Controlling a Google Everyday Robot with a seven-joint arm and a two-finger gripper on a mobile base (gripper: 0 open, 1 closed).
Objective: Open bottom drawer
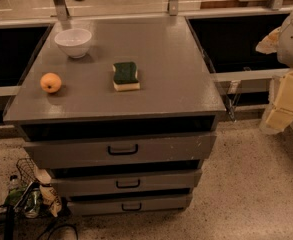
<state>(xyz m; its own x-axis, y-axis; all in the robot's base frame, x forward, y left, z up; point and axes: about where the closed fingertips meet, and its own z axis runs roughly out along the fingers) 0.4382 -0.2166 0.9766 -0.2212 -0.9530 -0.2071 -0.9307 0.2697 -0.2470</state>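
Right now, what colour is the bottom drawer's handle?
Black: a loop handle on the grey bottom drawer, seen in the camera view. Gripper in sight at the right edge.

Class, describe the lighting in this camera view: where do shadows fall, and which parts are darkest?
Camera view: warm, dim light; bowl, orange and sponge cast soft shadows on the top; gaps above the drawers are black; bottom drawer dimly lit; gripper in view at the right edge.

text/labels/numbers: none readable | claw: in view at the right edge
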